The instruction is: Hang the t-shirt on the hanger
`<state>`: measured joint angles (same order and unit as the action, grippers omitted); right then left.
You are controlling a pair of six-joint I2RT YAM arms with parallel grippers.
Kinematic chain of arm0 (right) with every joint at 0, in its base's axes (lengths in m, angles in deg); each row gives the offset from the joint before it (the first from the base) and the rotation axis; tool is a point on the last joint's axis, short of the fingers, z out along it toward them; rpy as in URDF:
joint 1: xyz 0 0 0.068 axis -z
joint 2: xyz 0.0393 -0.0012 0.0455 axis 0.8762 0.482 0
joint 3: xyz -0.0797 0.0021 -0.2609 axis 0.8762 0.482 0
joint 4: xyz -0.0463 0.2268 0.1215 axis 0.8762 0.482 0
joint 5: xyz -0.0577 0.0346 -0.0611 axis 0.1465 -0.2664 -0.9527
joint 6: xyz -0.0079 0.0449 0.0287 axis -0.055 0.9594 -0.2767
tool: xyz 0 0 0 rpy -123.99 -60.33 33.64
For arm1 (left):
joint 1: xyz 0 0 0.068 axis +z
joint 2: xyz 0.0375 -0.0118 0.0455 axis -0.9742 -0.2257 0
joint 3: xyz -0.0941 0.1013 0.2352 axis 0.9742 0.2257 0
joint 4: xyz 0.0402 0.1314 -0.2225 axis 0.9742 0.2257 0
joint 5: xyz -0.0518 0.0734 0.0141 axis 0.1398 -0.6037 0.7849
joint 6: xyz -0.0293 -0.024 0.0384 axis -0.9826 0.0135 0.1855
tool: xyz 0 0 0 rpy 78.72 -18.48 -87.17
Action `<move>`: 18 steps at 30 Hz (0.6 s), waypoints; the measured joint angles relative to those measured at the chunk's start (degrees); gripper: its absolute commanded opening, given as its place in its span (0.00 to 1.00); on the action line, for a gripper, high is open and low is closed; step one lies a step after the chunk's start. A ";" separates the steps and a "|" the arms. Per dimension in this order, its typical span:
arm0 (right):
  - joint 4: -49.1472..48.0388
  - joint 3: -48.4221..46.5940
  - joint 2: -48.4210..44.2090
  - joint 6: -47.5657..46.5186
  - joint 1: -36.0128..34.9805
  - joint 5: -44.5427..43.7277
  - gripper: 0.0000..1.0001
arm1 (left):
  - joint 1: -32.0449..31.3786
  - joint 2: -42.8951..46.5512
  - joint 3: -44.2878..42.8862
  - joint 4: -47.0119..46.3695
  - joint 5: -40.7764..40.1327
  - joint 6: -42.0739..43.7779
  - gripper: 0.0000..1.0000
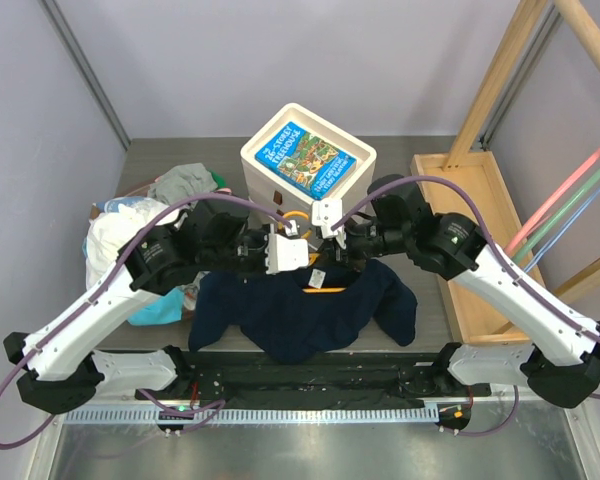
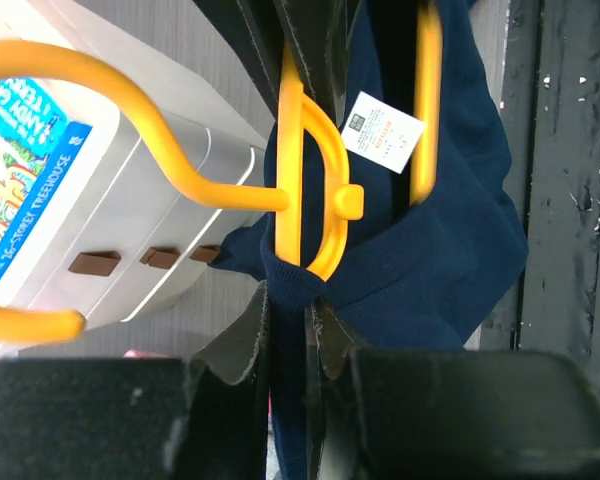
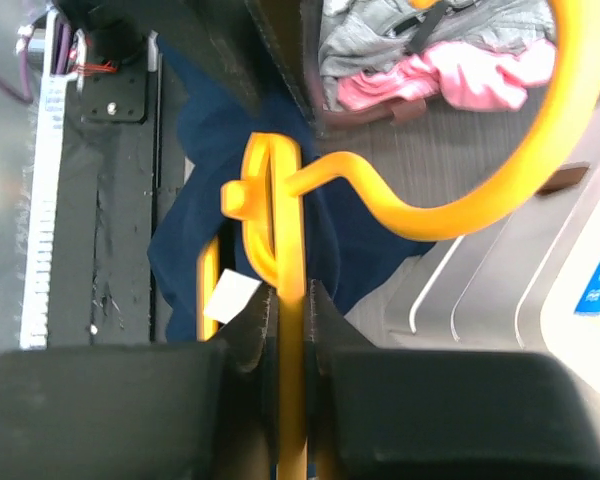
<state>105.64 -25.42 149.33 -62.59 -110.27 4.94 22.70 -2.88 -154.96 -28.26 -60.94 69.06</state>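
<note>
Far left, a heap of garments (image 1: 120, 245) on the table (image 1: 405, 148). Next, left gripper (image 2: 292, 322) pinched narrow on navy collar cloth of the t-shirt (image 1: 300, 318), held up above the table near the front edge. Inside the collar, the hanger (image 2: 302, 150), hook towards the white box (image 1: 308, 160). Then right gripper (image 3: 290, 300), clamped onto the hanger's bar, just beside the left one, above the shirt's neck

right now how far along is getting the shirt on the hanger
Done: the hanger is threaded into the t-shirt collar, hook out. In hand: the right pincer clamps the hanger, and the left pincer pinches collar cloth. Left: the t-shirt hangs rumpled above the table, so both shoulders likely need seating.
</note>
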 measured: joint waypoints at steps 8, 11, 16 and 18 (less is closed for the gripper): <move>-1.05 0.66 -1.75 2.03 -0.72 -4.72 0.01 | 1.14 0.17 -0.61 1.92 -1.05 -2.10 0.15; -1.07 2.14 -5.33 2.14 -0.79 -6.97 0.01 | 5.68 0.81 -0.79 3.87 2.60 -2.99 0.13; -2.27 3.52 -8.24 2.14 -0.81 -8.96 0.01 | 12.20 2.93 -0.74 4.79 8.46 -2.95 0.35; -1.38 3.65 -9.33 2.10 -0.72 -9.29 0.01 | 14.21 4.26 -0.74 6.49 8.37 -3.13 0.48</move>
<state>104.26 -21.77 140.00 -60.49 -110.99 -4.35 36.90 1.38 -155.71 -21.76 -52.57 65.94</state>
